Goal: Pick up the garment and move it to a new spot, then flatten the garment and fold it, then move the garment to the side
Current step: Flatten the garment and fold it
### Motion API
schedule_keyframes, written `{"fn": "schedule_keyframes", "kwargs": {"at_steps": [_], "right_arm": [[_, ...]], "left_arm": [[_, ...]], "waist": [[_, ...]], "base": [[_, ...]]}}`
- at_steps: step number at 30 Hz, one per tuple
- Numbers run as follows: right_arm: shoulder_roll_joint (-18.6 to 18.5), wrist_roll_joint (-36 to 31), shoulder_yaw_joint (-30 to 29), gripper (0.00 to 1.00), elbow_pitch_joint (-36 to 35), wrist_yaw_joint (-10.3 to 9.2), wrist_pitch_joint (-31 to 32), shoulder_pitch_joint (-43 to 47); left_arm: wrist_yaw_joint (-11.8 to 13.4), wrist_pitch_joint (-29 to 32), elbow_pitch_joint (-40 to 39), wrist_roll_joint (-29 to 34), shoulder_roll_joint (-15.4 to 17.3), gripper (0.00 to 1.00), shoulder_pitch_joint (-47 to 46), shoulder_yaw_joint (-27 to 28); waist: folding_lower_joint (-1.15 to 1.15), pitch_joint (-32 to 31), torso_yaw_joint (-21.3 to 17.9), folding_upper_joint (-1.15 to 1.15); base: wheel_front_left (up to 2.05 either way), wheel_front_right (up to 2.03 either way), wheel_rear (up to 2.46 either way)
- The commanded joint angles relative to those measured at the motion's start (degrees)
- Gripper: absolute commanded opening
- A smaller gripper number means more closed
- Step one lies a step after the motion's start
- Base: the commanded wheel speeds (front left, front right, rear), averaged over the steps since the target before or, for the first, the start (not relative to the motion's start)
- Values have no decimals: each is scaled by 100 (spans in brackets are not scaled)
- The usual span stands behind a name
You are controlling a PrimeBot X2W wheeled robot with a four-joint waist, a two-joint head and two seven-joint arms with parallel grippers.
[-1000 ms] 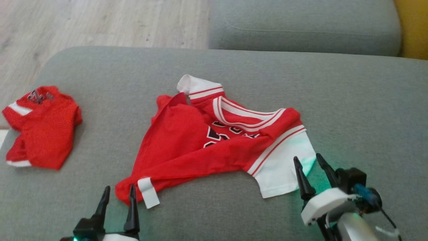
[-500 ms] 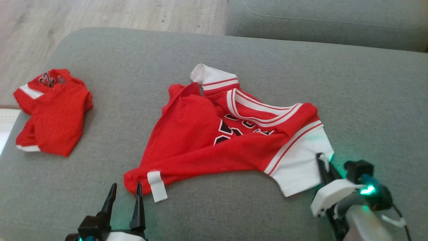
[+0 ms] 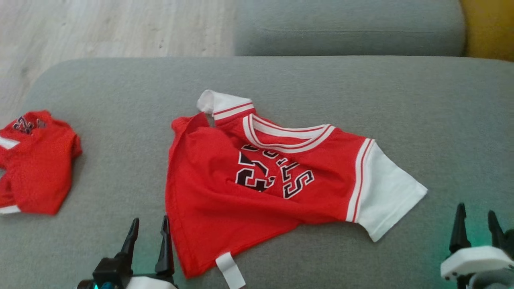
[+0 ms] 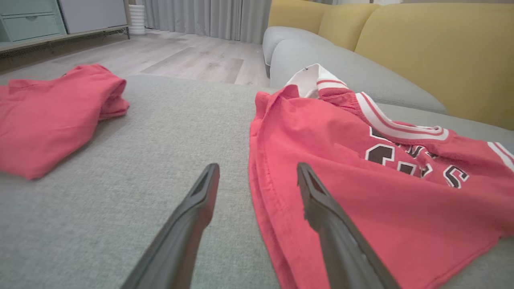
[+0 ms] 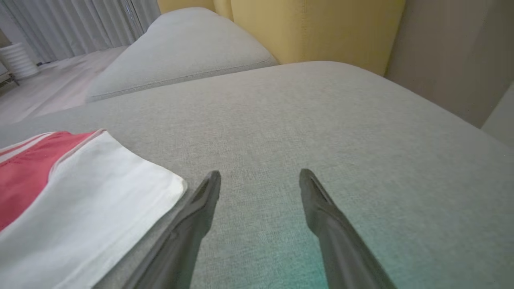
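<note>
Jersey of red mesh (image 3: 261,180), white-sleeved, numerals-up on grey fabric sofa cushion (image 3: 441,120), hem towards left end effector (image 3: 150,220), sleeve towards right end effector (image 3: 476,208). Both spread, empty; left nearer, just beside hem.

The jersey (image 3: 257,188) is thin red cloth with a fine, matt, mesh-like surface. Its sleeve (image 3: 385,192) is plain white cloth and its tag (image 3: 229,269) a smooth white strip, and the second red garment (image 3: 36,160) at nine o'clock looks like the same fabric. It lies on a cushion (image 3: 401,100) of grey, coarse-woven matt fabric, with a pale, grained wood floor (image 3: 120,24) at eleven o'clock. The left gripper (image 3: 149,220) has fingers (image 4: 325,212) of dark, smooth, matt plastic.
</note>
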Motion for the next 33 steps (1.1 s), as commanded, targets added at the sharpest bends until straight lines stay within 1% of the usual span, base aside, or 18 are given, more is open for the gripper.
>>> {"fn": "schedule_keyframes", "kwargs": {"at_steps": [1,2,7,9,14,22,27,30,33], "right_arm": [[-32,-57,232,100,-379,-4,-69,-321],[-32,-46,318,100,-509,-4,-69,-324],[-32,79,1152,100,-1498,-4,-69,-297],[-32,85,1362,100,-1676,-4,-69,-238],[-32,58,1653,100,-1548,-4,-70,-145],[-32,107,1728,100,-1351,-4,-70,-129],[-32,125,1719,100,-1268,-4,-70,-127],[-32,118,1709,100,-1252,-4,-70,-143],[-32,105,1667,100,-1230,-4,-70,-160]], "left_arm": [[27,-55,-193,-25,1,100,-138,200],[32,-55,-199,-17,1,100,-128,212],[72,-55,-241,58,1,100,-120,265],[86,-55,-264,87,1,100,-114,281],[95,-55,-292,131,1,100,-72,318],[18,-55,-272,85,1,100,-41,297],[-223,-55,121,-236,1,100,-9,-12],[-348,-55,478,-479,1,100,-25,-327],[-416,-55,889,-708,1,100,-70,-654]], "waist": [[0,-39,-94,0],[0,-49,-119,0],[0,-64,-157,0],[0,-70,-143,0],[0,-111,-89,0],[0,-116,-79,0],[0,-57,-129,0],[0,-22,-157,0],[0,3,-173,0]], "base": [[0,0,0],[0,0,0],[0,0,0],[0,0,0],[0,0,0],[0,0,0],[0,0,0],[0,0,0],[0,0,0]]}}
